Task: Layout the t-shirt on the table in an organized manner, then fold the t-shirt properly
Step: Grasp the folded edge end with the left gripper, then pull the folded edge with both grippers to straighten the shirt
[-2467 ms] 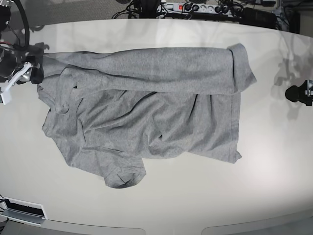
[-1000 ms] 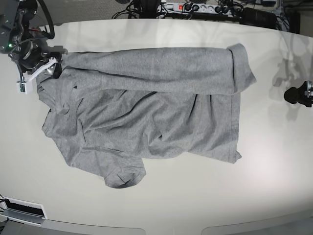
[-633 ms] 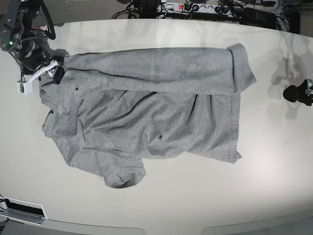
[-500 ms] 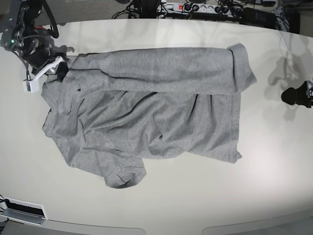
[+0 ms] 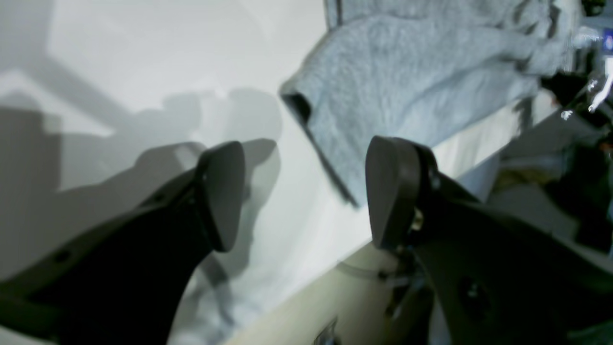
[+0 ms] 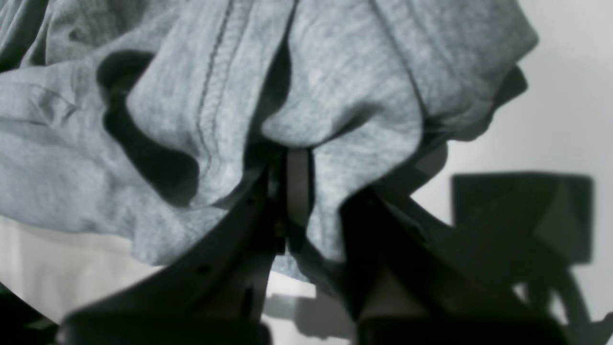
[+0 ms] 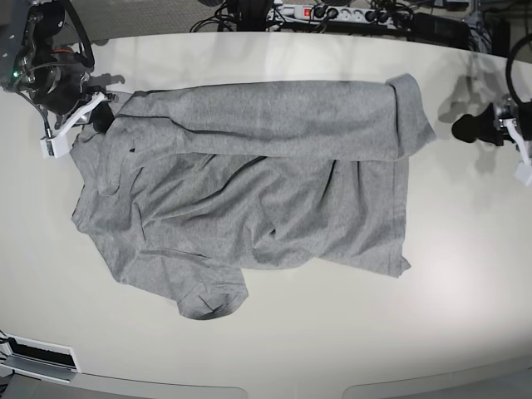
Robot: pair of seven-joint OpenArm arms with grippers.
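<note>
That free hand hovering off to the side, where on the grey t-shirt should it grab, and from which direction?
Probably the folded-over corner of the t-shirt nearest the open left hand, coming in low from the bare table side. There the cloth doubles into a thick raised edge that sticks out toward that hand, mirroring the end the right hand has pinched.
</note>
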